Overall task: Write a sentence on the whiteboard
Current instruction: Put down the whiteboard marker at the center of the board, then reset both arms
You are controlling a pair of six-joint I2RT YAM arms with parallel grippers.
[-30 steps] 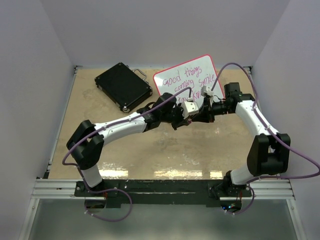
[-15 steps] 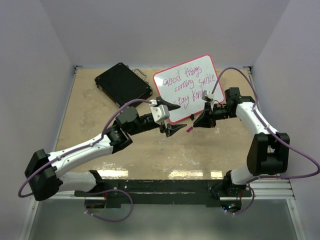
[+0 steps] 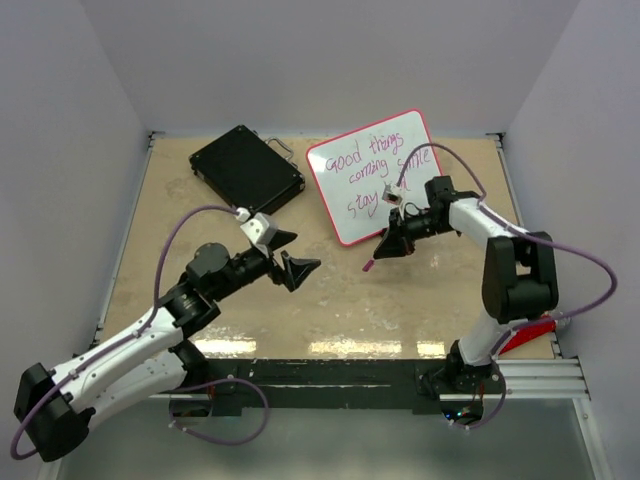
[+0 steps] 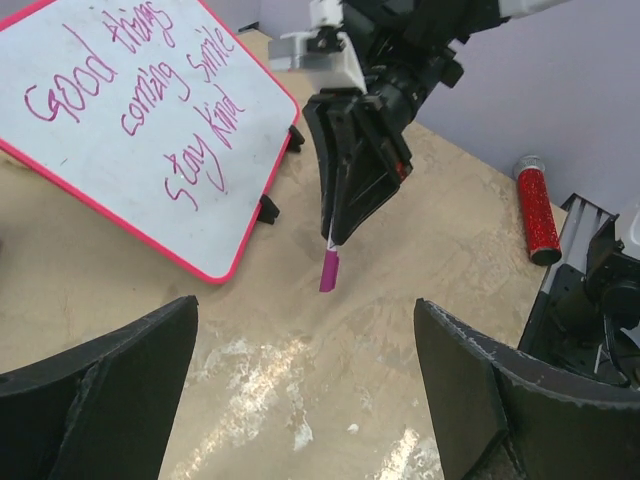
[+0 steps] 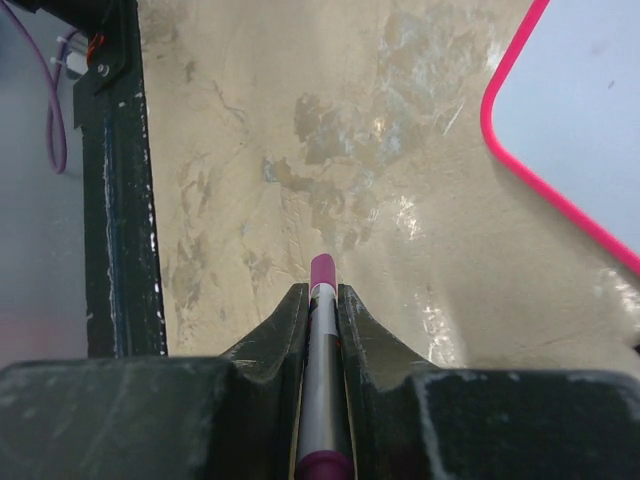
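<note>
The whiteboard (image 3: 335,195) leans at the back centre of the table, pink-rimmed. The sentence (image 3: 378,165) is written on it in pink-purple; in the left wrist view the sentence (image 4: 130,105) reads "Good things coming smile stay kind" on the whiteboard (image 4: 100,160). My right gripper (image 3: 385,248) hangs just in front of the board's near corner, shut on a pink-capped marker (image 3: 368,266). The right wrist view shows the marker (image 5: 322,330) between its jaws, cap end forward, and the whiteboard corner (image 5: 590,120) at right. My left gripper (image 3: 295,255) stands open and empty, left of the board.
A black hard case (image 3: 246,172) lies at the back left. A red glittery cylinder (image 4: 535,205) rests near the right arm's base. The table's black front rail (image 5: 120,180) runs along the near edge.
The left arm pulled away from the right gripper toward the near left and its jaws opened. The right gripper, still holding the marker, shifted slightly left off the board.
</note>
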